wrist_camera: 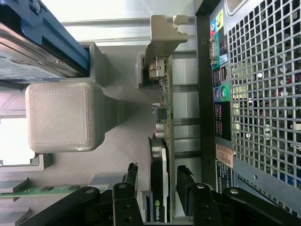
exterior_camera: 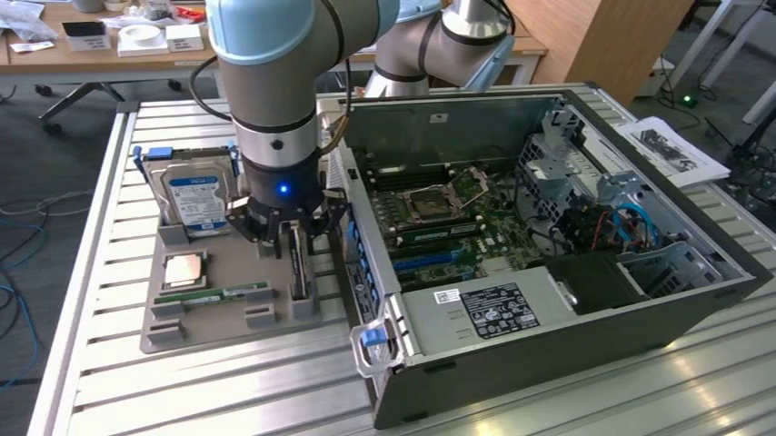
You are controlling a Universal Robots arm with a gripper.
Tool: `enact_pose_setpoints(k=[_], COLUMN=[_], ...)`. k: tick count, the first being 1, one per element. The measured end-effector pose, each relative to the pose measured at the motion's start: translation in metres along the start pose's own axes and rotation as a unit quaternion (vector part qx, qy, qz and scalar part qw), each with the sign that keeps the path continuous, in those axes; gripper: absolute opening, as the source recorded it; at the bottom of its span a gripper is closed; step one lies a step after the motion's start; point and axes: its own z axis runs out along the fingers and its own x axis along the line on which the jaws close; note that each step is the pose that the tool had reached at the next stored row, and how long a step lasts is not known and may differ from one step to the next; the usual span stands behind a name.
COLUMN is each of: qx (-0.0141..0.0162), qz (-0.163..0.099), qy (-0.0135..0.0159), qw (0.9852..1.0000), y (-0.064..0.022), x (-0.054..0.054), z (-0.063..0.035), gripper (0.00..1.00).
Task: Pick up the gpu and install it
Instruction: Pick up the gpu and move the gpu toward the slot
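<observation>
The jaws stand wide and straddle the gpu, one fingertip on each side of the card, with a small gap showing between each and the card. The gpu stands on edge in a slot of the grey holder tray, along the tray's side nearest the open computer case. The tray sits on the slatted table and also carries a hard drive, a processor and a memory stick.

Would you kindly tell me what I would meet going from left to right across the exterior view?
From the left: hard drive → gpu → open computer case → printed sheets.
</observation>
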Motion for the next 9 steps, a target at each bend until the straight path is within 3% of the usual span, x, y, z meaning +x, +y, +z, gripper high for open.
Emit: enact_pose_setpoints(k=[8, 9], qx=[0.0000, 0.0000], qz=[0.000, 0.000], qy=[0.0000, 0.0000], qw=[1.0000, 1.0000], y=[0.0000, 0.0001], x=[-0.0001, 0.0000], z=[0.0000, 0.0001], gripper=[0.45, 0.38])
